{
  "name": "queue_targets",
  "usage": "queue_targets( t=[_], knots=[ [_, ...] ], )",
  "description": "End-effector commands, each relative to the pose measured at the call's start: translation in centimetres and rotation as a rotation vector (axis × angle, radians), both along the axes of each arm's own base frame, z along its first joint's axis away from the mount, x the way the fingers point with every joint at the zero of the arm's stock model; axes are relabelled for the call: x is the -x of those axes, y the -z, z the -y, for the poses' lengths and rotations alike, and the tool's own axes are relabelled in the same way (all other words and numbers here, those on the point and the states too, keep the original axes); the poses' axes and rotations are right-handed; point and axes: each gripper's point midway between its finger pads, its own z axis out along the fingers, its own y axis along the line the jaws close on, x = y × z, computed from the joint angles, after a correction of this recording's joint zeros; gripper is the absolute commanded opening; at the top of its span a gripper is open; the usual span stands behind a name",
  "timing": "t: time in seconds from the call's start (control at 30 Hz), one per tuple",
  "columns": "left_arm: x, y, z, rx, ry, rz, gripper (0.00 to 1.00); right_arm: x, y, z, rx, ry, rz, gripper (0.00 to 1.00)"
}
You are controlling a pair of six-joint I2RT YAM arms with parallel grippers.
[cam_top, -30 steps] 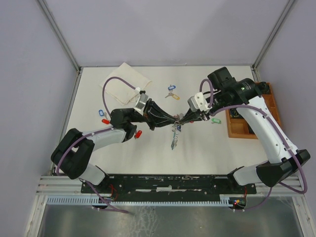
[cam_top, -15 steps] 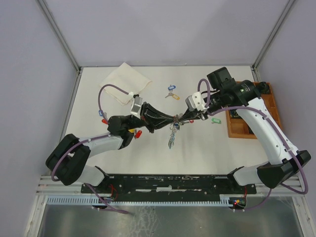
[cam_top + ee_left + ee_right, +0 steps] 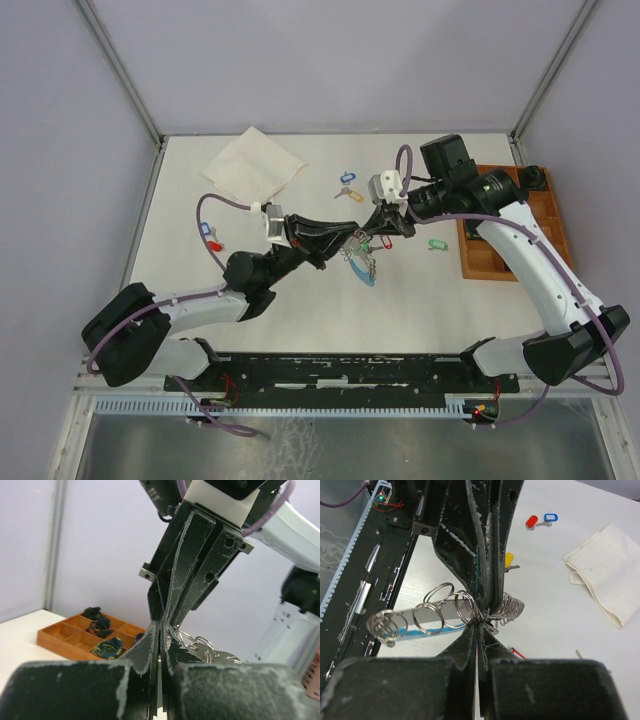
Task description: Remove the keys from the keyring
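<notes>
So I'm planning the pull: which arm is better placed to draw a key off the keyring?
Right, probably: left gripper and right gripper both pinch the keyring tip to tip; the left arm is bent, the right forearm reaches out long, with room to draw back.

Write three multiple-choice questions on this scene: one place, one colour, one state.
1. Where does the white cloth lie? A) near edge B) far-left corner C) table centre
2. What colour is the tag beside the wooden tray? A) green B) orange C) black
3. How are the left gripper and right gripper? A) both open B) only left shut C) both shut
Answers: B, it lies far left; A, it looks green; C, closed tips meet at the keyring.
</notes>
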Motion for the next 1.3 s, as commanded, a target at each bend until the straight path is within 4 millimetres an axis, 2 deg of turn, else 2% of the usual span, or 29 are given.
queue_targets(
  t=[0.0, 0.2, 0.4, 0.5, 0.63, 0.73, 0.87, 0.97, 1.07, 1.13, 1.27],
  knots=[
    [-1.2, -3.3, -2.2, 0.152, -0.198, 0.015, 0.03, -0.8, -1.0, -0.5, -0.032, 0.093, -0.06, 0.01],
    [-2.7, -2.3, -3.6, 0.214, -0.362, -0.083, 0.03, -1.0, -0.8, -1.3, -0.071, 0.142, -0.164, 0.01],
    [-4.0, -0.7, -3.0, 0.209, -0.437, -0.138, 0.03, -2.1, -0.7, -2.4, -0.134, 0.214, -0.281, 0.01],
    [-4.6, 0.3, -3.4, 0.21, -0.481, -0.163, 0.03, -1.8, -0.8, -2.9, -0.169, 0.195, -0.346, 0.01],
    [-5.2, 1.1, -4.1, 0.21, -0.528, -0.176, 0.03, -1.0, 0.1, -3.0, -0.163, 0.148, -0.363, 0.01],
    [-5.2, 1.3, -4.2, 0.219, -0.513, -0.182, 0.03, -0.3, 0.8, -2.8, -0.151, 0.103, -0.349, 0.01],
    [-5.3, 1.8, -4.0, 0.232, -0.47, -0.204, 0.03, -0.7, 1.3, -2.3, -0.109, 0.132, -0.282, 0.01],
    [-5.4, 2.0, -4.1, 0.264, -0.445, -0.235, 0.03, -0.6, 2.0, -2.8, -0.09, 0.144, -0.276, 0.01],
    [-5.2, 1.6, -3.7, 0.297, -0.4, -0.251, 0.03, -2.4, 3.3, -3.9, -0.077, 0.262, -0.288, 0.01],
    [-5.0, 1.3, -3.4, 0.299, -0.381, -0.245, 0.03, -3.6, 4.0, -3.7, -0.063, 0.335, -0.287, 0.01],
    [-4.5, 1.2, -3.2, 0.268, -0.34, -0.2, 0.03, -3.1, 2.8, -3.3, -0.098, 0.31, -0.323, 0.02]
  ],
)
